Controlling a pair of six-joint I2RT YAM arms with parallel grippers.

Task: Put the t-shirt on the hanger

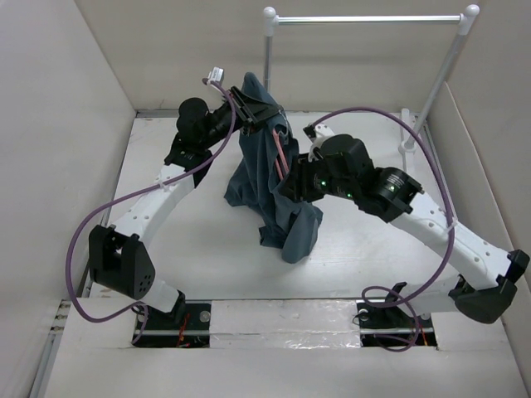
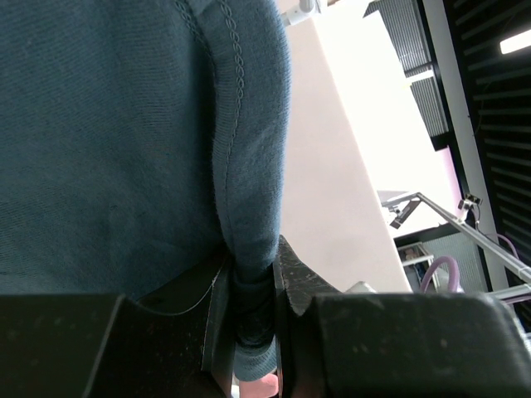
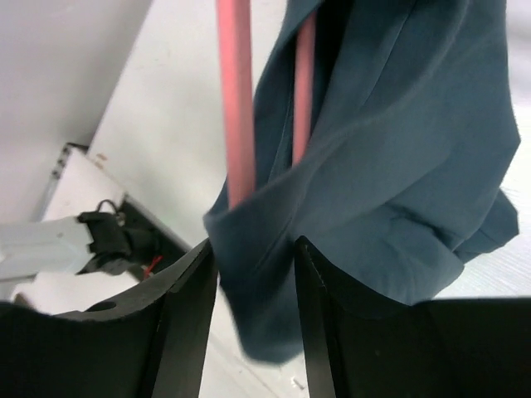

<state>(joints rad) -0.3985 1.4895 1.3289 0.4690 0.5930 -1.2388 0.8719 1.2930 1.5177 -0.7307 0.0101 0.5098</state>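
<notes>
The dark teal t-shirt [image 1: 265,182] hangs bunched above the table, its lower end touching the surface. My left gripper [image 1: 257,108] is shut on its stitched collar edge [image 2: 249,249] and holds it up; a bit of pink shows deep between the jaws in the left wrist view [image 2: 259,385]. The salmon-pink hanger [image 1: 280,156] is mostly inside the cloth, and its two thin bars [image 3: 235,99] run down into a fold. My right gripper [image 1: 290,178] is closing on that fold of t-shirt [image 3: 390,149] at mid height. The hanger's hook shows by my left gripper's fingertips.
A white clothes rack [image 1: 365,18] with a metal bar stands at the back right. White walls [image 1: 58,124] enclose the table on the left, back and right. Purple cables [image 1: 79,249] loop beside both arms.
</notes>
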